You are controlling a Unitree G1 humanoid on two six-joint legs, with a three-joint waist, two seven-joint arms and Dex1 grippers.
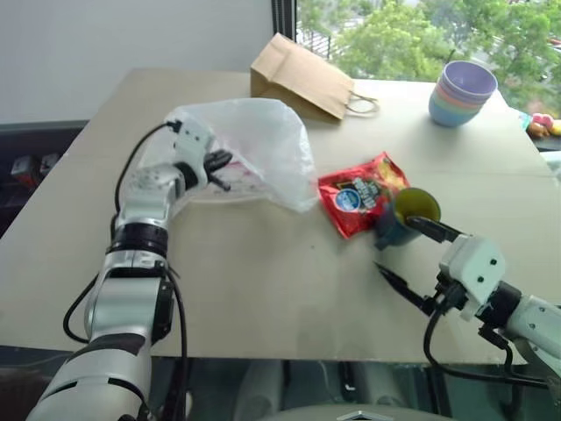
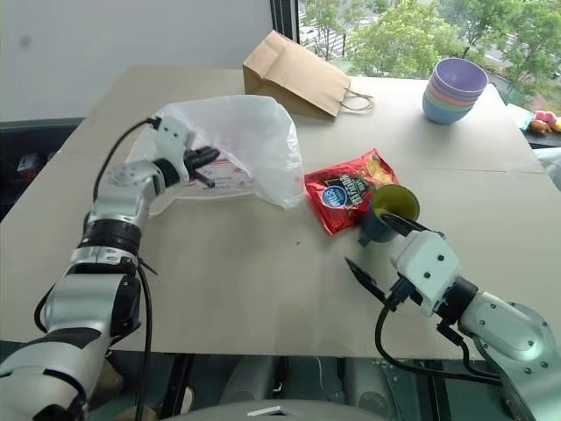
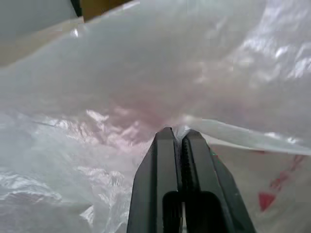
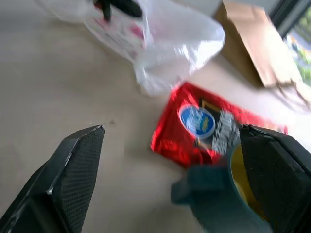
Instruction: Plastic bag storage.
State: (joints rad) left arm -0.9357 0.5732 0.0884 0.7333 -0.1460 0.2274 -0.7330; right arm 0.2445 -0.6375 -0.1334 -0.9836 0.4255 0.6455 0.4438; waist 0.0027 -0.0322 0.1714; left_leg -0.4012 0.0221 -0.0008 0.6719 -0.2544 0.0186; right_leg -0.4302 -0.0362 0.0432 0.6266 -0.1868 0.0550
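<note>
The plastic bag (image 1: 267,140), whitish, crinkly and printed with red marks, lies puffed up on the table's left half. My left gripper (image 1: 219,165) is at the bag's left side, shut on a fold of the film. In the left wrist view its two black fingers (image 3: 165,160) are pressed together with the plastic bag (image 3: 146,73) pinched at their tips. My right gripper (image 1: 399,247) hangs open near the table's front right, apart from the bag, with nothing between its fingers. Just beyond it stands a blue cup (image 1: 405,217).
A red snack packet (image 1: 359,193) lies right of the plastic bag, touching the blue cup, which is yellow inside. A brown paper bag (image 1: 298,79) lies at the back. Stacked pastel bowls (image 1: 460,92) stand at the back right. The table (image 1: 263,281) ends close in front.
</note>
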